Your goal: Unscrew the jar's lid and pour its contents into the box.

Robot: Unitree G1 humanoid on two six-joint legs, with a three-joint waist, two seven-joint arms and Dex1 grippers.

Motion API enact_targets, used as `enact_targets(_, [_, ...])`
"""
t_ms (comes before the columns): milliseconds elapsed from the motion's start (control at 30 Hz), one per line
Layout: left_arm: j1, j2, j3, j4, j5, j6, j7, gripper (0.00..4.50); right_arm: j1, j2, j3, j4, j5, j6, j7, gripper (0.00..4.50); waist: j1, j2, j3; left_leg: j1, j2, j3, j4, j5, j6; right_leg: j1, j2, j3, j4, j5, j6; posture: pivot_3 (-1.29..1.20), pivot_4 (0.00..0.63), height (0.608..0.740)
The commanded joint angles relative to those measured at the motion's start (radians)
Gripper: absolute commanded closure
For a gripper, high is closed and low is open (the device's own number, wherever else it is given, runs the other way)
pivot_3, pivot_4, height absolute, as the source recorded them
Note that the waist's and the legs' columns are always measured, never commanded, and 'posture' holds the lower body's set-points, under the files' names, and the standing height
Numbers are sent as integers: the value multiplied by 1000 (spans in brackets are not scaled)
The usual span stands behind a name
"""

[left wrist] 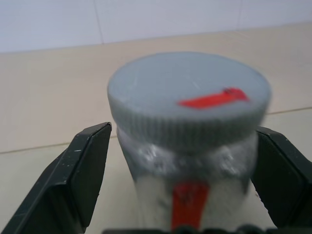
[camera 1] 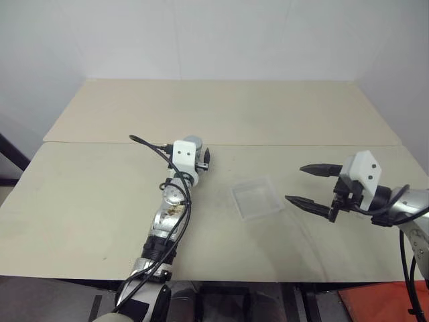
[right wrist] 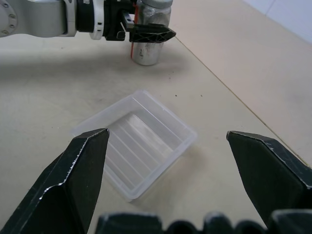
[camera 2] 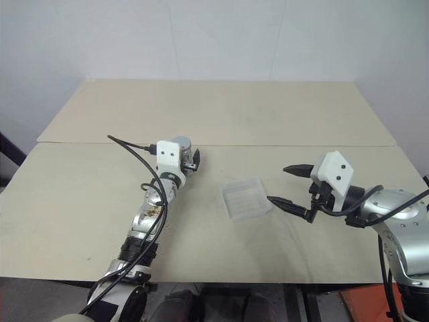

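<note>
In the left eye view, a pale tan table [camera 1: 221, 114] fills most of the frame, with a seam line running across it at mid-height. Left of centre, the left gripper [camera 1: 201, 159] reaches up the frame from the bottom edge, a black cable looping over its arm. The jar [camera 1: 194, 143] stands just above its white wrist block, mostly masked by that block. At centre lies the box [camera 1: 257, 198], a clear shallow tray resting flat on the table, well apart from the jar. At the right, the right gripper [camera 1: 307, 185] hangs with its two black fingers spread wide, holding nothing, its tips near the box's right side without touching.

The right eye view gives the same layout shifted slightly leftward.

In the left wrist view, the jar fills the centre, upright, between the spread black fingers [left wrist: 80, 173]. A gap shows on each side, so the jaws stand open around it without clamping. The lid [left wrist: 189, 97] sits on top, grey with a ribbed edge and a red mark.

In the right wrist view, the box lies at centre between the open fingers, with ridges along its floor. Nothing lies in it. At the upper left, the left gripper's fingertip crosses in front of the jar.
</note>
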Motion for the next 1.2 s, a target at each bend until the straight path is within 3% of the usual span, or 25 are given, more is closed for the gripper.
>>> enact_targets(33, [-26,-4,0,4,2,-40,-7,632,3,-9,-44,-40,21,-15,2,0,0,0,0,0,0,0,0,0,0,0,0,0,0,0,0,0,150,740])
enact_targets(233, [-18,-9,-9,6,10,-42,-13,2492,6,-7,-51,-48,25,-12,-4,0,0,0,0,0,0,0,0,0,0,0,0,0,0,0,0,0,150,740])
enact_targets(267, [-20,-8,-9,7,11,-45,-12,2572,8,-6,-51,-50,24,-13,-5,0,0,0,0,0,0,0,0,0,0,0,0,0,0,0,0,0,150,740])
enact_targets(467, [-34,51,1,-43,-35,-16,-129,2570,-6,7,-50,-60,36,-1,-23,0,-1,0,0,0,0,0,0,0,0,0,0,0,0,0,0,0,150,740])
enact_targets(733, [-59,349,53,-207,-333,228,-680,2570,-186,110,48,-59,120,79,-108,0,-27,0,0,-1,0,0,0,1,-1,-2,0,0,2,0,0,0,150,740])
enact_targets(933, [-118,517,38,-163,-474,227,-1112,2570,-403,216,190,-10,151,187,-146,0,-28,0,0,-2,0,1,0,1,-1,-3,1,-1,4,0,0,0,150,740])
enact_targets(1033, [-148,549,6,-127,-484,213,-1246,2570,-488,267,242,3,166,237,-151,0,-26,0,0,-4,-1,2,1,1,-1,-6,1,-1,7,0,0,0,150,740])
enact_targets(1200, [-191,508,-11,-60,-491,124,-1369,2570,-646,367,292,78,188,342,-204,0,-29,0,0,-6,-1,2,0,1,-2,-8,2,-2,6,0,0,0,150,740])
